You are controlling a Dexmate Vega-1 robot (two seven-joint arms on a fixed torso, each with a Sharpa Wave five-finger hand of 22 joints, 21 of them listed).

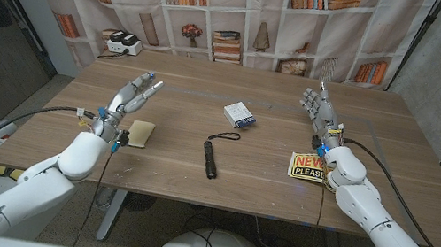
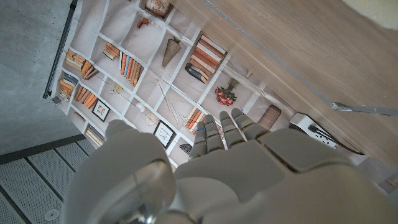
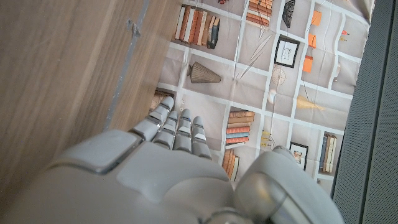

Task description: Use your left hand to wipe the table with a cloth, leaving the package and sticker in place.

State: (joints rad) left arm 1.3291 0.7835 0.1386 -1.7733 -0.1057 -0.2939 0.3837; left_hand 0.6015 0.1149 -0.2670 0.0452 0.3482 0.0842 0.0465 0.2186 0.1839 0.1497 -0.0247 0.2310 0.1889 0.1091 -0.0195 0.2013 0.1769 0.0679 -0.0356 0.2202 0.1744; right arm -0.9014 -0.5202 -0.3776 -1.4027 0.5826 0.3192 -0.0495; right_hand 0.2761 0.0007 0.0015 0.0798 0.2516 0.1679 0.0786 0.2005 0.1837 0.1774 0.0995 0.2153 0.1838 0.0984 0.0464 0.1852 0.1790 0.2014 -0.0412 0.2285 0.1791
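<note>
Flat square yellow cloth [image 1: 141, 134], woodgrain table [image 1: 268, 163]

I have both arms reaching in from the near corners, forearms angled toward the middle. My left hand [image 1: 133, 94] is raised, fingers apart and pointing away from me, holding nothing. My right hand [image 1: 319, 109] is held level with its fingers pointing forward and close together, also holding nothing. From each wrist I see fingers extended, not curled.

A staged lab: wooden table [image 1: 241, 158] before a printed bookshelf backdrop [image 1: 222, 7] (concrete walls beside).
</note>
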